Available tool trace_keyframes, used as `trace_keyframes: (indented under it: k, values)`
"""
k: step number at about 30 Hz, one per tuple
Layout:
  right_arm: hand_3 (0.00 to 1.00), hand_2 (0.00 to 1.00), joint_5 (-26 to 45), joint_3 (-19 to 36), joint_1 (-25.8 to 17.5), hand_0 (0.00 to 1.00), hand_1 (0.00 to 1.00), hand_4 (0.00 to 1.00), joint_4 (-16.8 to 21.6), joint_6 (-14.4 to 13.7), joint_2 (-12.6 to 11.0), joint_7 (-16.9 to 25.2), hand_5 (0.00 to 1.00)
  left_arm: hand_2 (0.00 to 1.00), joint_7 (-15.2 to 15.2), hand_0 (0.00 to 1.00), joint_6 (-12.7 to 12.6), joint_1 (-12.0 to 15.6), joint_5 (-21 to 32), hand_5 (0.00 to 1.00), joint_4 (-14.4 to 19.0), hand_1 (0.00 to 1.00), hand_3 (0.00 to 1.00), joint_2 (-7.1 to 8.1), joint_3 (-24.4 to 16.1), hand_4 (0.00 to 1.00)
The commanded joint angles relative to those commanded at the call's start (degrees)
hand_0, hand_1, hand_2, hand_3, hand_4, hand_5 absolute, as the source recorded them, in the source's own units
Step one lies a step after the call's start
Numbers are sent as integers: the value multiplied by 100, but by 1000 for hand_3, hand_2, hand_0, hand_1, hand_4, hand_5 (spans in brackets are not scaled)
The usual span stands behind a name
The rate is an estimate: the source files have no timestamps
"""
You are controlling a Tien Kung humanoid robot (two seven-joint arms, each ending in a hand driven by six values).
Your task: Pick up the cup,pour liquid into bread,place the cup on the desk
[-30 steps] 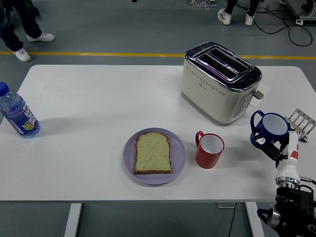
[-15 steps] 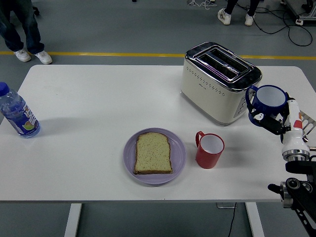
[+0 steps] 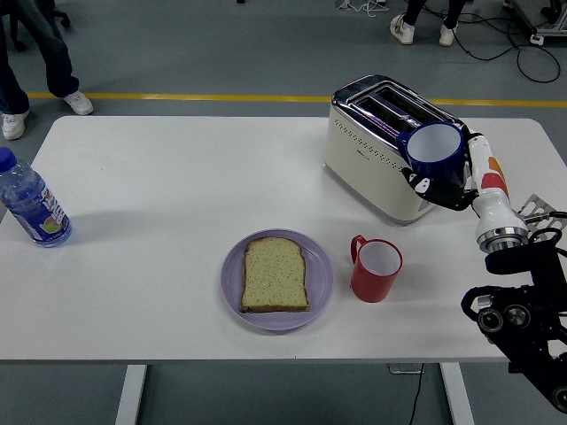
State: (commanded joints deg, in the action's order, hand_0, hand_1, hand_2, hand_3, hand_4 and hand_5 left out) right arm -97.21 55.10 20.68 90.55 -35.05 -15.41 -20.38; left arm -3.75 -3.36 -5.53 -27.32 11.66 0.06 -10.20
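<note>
**Blue cup held aloft in front of the toaster**

Far left edge of the table (image 3: 159, 177): a water bottle (image 3: 31, 204) with a blue cap, standing upright. Beyond the far left corner, a person's legs and white shoes (image 3: 44, 80) on the grey floor.

Centre, toward the near edge: a lilac plate (image 3: 276, 280) carrying one slice of bread (image 3: 275, 275), lying flat. Just right of the plate, apart from it, a red mug (image 3: 376, 268), upright, white inside, handle turned toward the plate.

Right of centre, toward the far edge: a cream toaster (image 3: 390, 146) with a chrome top, set at an angle.

Right side: the right hand (image 3: 443, 186) comes in from the lower right corner, its dark fingers (image 3: 423, 186) wrapped around the base of a blue cup (image 3: 433, 150). The cup is off the table, overlapping the toaster's right end in view, mouth tilted toward the camera, white interior showing. A metal rack-like object (image 3: 534, 208) pokes out behind the forearm at the right edge.
</note>
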Motion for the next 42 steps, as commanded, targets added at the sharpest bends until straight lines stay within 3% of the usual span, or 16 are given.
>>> trace_keyframes:
  k: [15, 20, 28, 34, 42]
  values:
    - [535, 524, -745, -1195, 818, 382, 355, 755, -237, 301, 186, -735, 2, 657, -4, 635, 1, -16, 34, 836, 0, 646, 552, 15, -9, 325]
    - [536, 523, -1224, -1670, 1070, 379, 354, 754, -345, 326, 199, -898, 2, 656, -5, 635, 1, -16, 42, 838, -1, 646, 554, 18, -15, 325]
    - [540, 520, -2296, -2561, 1567, 368, 352, 748, -593, 607, 127, -1203, 2, 655, -6, 634, 1, -20, 58, 836, -2, 646, 552, 24, -19, 324]
    - [540, 518, -2361, -3193, 2018, 364, 352, 743, -648, 689, 87, -1262, 2, 655, -5, 634, -1, -27, 71, 833, -4, 646, 552, 26, -13, 323]
    - [541, 519, -2480, -3972, 2736, 363, 352, 736, -809, 1095, 70, -1463, 2, 655, -6, 635, -2, -2, 101, 835, -4, 646, 552, 21, -4, 324]
